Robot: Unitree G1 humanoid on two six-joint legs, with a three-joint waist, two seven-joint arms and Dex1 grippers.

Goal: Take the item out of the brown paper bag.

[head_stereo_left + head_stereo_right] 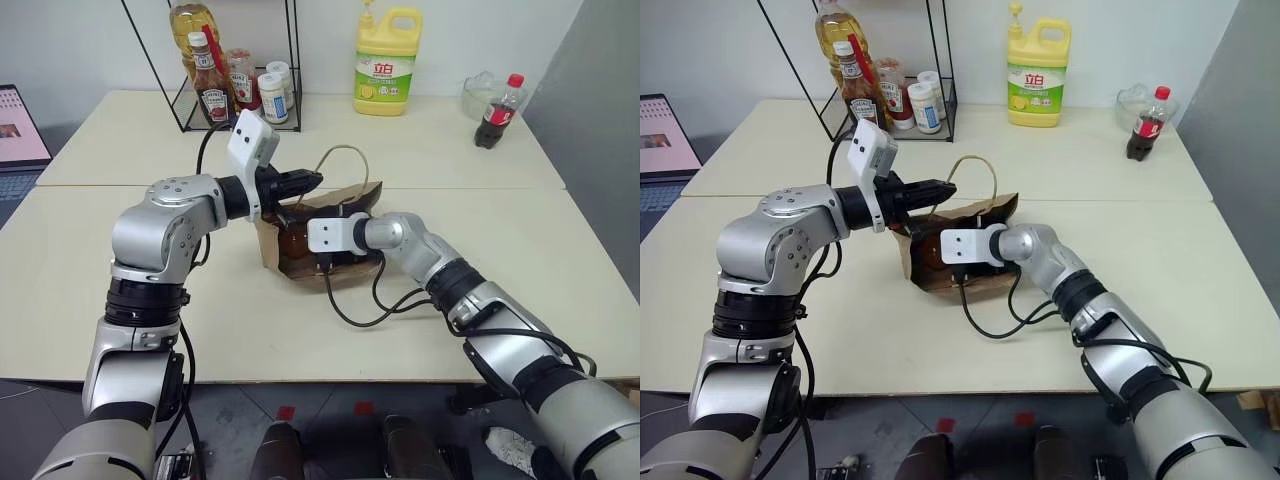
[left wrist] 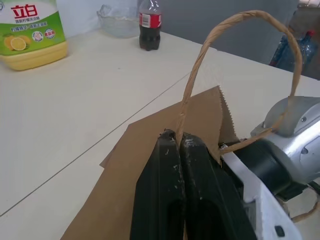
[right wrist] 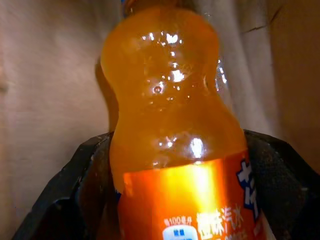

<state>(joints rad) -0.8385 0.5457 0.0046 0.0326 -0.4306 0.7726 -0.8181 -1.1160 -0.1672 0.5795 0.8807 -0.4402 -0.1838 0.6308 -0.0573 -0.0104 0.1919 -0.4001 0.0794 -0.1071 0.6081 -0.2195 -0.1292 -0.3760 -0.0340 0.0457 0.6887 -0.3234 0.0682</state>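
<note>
Orange drink bottle (image 3: 170, 125), cap hidden, sits between spread right end effector (image 3: 165, 200) fingers; left end effector (image 2: 180, 145) pinches bag handle (image 2: 240, 30).

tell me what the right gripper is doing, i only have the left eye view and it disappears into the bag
Observer: In the right wrist view, the orange drink bottle sits between the right gripper's black fingers, which stand wide on either side of it.

Operator: is the bag held open

Observer: The left gripper is shut on a paper-cord handle of the brown paper bag, lifting that side.

Operator: anything near the bag i could knock

Observer: No. The yellow detergent jug and cola bottle stand well apart from it at the table's far edge.
</note>
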